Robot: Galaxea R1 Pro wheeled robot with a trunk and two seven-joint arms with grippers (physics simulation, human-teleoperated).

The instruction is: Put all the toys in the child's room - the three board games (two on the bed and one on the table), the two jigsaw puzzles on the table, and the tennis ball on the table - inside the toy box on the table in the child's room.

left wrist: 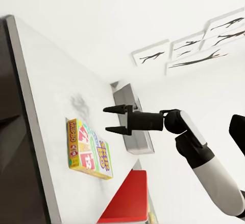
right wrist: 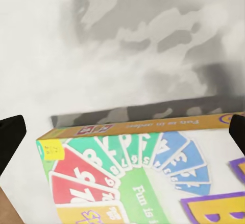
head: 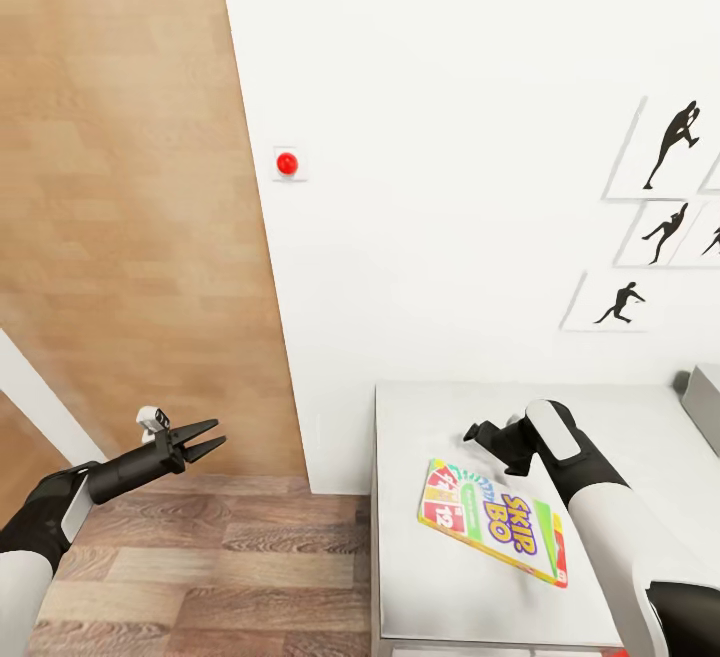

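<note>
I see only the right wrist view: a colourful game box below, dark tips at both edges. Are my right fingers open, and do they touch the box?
Observer: The right gripper is open. In the left wrist view it hangs above the table, apart from the board game.
Operator: Where is the toy box?
Observer: The grey toy box stands further along the table, beyond the fingers.
Operator: And the left arm?
Observer: The left gripper is open, over the wooden floor beside the table.
</note>
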